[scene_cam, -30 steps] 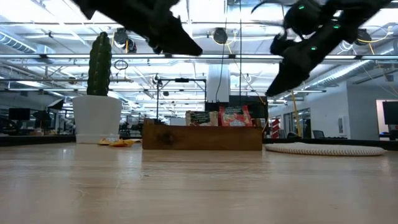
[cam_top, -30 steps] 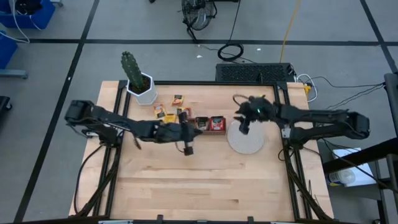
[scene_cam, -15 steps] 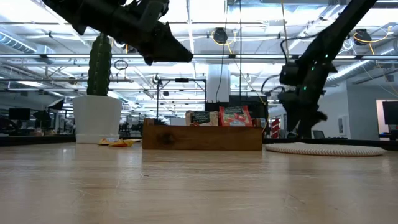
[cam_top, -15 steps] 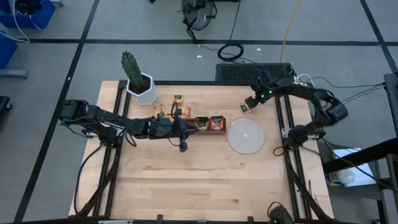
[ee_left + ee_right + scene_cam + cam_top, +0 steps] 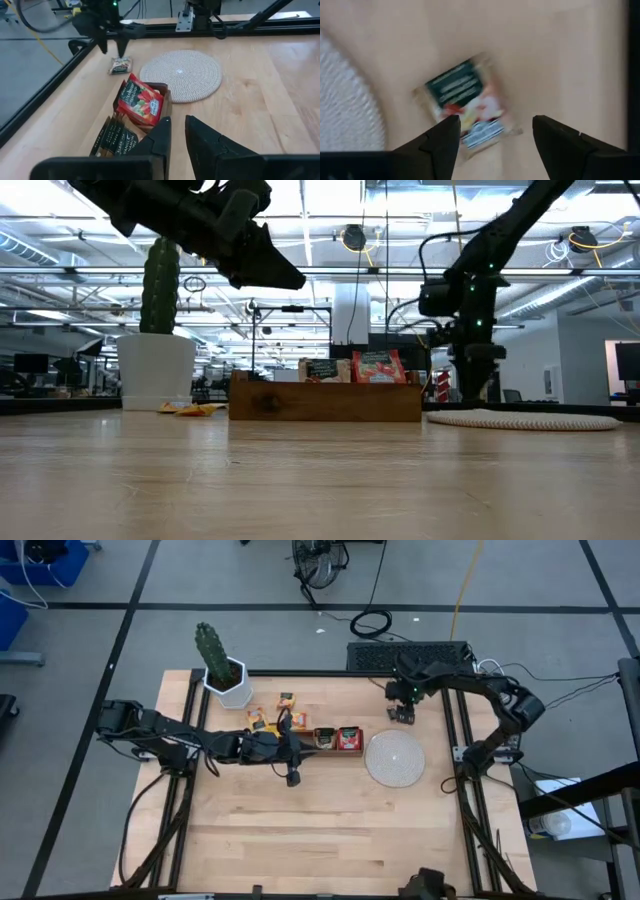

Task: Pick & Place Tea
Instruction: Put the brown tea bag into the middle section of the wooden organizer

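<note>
Green-labelled tea sachet [image 5: 465, 112] lies flat on the wood just beneath the right claw [image 5: 495, 137], its fingers apart.

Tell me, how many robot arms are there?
2. The left arm holds the left gripper at the wooden tray; the right arm holds the right gripper open above a loose tea sachet beside the round mat.

Even, bright overhead light fills the scene — ceiling strip lamps [image 5: 90, 200] glare white in the low view, leaving both arms as dark silhouettes. The worktop [image 5: 320, 830] shows only soft shadows. The right wrist view is motion-blurred — its tea sachet [image 5: 465, 105] smears.
</note>
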{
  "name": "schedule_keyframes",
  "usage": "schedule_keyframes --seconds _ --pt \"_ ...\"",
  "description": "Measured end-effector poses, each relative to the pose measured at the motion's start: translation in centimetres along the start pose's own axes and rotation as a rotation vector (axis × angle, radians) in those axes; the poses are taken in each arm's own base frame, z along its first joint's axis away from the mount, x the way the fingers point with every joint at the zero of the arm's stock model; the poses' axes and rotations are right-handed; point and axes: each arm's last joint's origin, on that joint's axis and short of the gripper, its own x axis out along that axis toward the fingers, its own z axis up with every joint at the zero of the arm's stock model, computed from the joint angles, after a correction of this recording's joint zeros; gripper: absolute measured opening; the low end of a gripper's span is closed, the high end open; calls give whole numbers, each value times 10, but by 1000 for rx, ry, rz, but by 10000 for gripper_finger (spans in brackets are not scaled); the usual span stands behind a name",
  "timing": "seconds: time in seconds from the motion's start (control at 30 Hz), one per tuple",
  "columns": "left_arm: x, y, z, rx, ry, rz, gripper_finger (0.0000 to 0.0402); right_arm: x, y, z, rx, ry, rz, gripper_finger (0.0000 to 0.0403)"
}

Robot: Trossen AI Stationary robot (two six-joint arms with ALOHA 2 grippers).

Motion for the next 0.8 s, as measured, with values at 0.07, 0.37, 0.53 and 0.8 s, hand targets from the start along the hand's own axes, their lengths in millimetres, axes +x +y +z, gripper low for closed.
schedule_keyframes --seconds 0.07,0.37,0.53,0.8 --pt "0 0 0 5 4 0 63 6 4 1 -28 44 19 223" --pt "0 0 -1 13 13 1 63 51 13 -1 -71 220 131 219" --pt "0 0 -4 5 38 1 63 63 17 -3 -52 287 166 200" --pt "0 0 -6 -12 64 2 63 63 23 -3 18 311 158 61"
